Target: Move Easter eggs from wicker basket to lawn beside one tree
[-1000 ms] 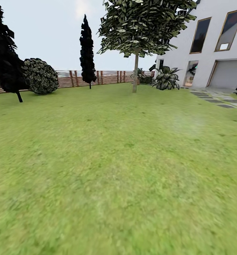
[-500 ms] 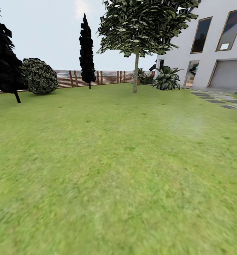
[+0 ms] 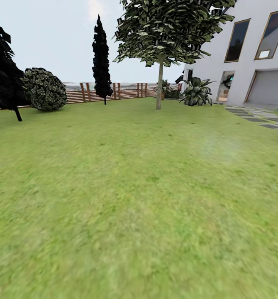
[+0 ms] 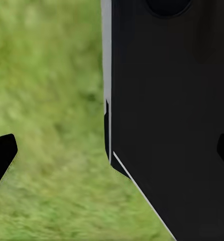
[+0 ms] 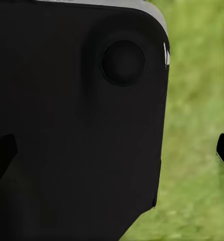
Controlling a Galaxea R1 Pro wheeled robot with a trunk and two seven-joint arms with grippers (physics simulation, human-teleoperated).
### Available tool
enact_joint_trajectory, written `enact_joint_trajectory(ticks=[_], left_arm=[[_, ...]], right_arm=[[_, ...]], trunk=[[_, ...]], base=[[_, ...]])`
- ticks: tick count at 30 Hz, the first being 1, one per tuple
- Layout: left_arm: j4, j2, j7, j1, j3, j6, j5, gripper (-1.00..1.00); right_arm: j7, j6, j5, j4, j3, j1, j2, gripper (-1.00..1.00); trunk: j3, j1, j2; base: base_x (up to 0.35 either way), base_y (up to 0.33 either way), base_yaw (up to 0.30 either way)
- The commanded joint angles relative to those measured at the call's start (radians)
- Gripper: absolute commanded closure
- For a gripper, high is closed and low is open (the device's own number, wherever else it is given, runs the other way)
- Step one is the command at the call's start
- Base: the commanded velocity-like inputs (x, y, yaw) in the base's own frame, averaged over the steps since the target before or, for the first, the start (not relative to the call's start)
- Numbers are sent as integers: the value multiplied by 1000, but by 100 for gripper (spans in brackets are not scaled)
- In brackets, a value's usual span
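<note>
Robot was in transit across the lawn [image 3: 139,199]; judged to be the search/approach step, with no egg handled at this moment. Head view took in open grass running to a brown slatted fence [image 3: 79,92], with a leafy round-crowned tree [image 3: 159,54], two dark conifers [image 3: 101,58], a clipped shrub [image 3: 43,89] and the white house [image 3: 255,50] with stepping stones [image 3: 255,118] at right.

The wicker basket and the three eggs were not to be found on the grass ahead, so their position relative to either gripper could not be given.

Left gripper [image 4: 112,153]: fingertips stood wide apart at opposite edges of the wrist view, nothing between them but a black body panel [image 4: 167,110] and grass. Right gripper [image 5: 112,150]: the same, tips well apart, empty.

Next move, by judgement: turn or drive on until the basket comes into sight, then close in before lowering an arm.
</note>
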Motion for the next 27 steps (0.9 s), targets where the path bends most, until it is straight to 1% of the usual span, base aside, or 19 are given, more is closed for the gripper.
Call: enact_joint_trajectory(ticks=[1, 27], left_arm=[[-1, 0, 0, 0, 0, 0, 0, -100], [-1, 0, -1, 0, 0, 0, 1, -100]], right_arm=[[0, 0, 0, 0, 0, 0, 0, -100], [0, 0, 0, 1, 0, 0, 0, -100]], trunk=[[-1, 1, 0], [-1, 1, 0]], base=[[324, 0, 0], [324, 0, 0]])
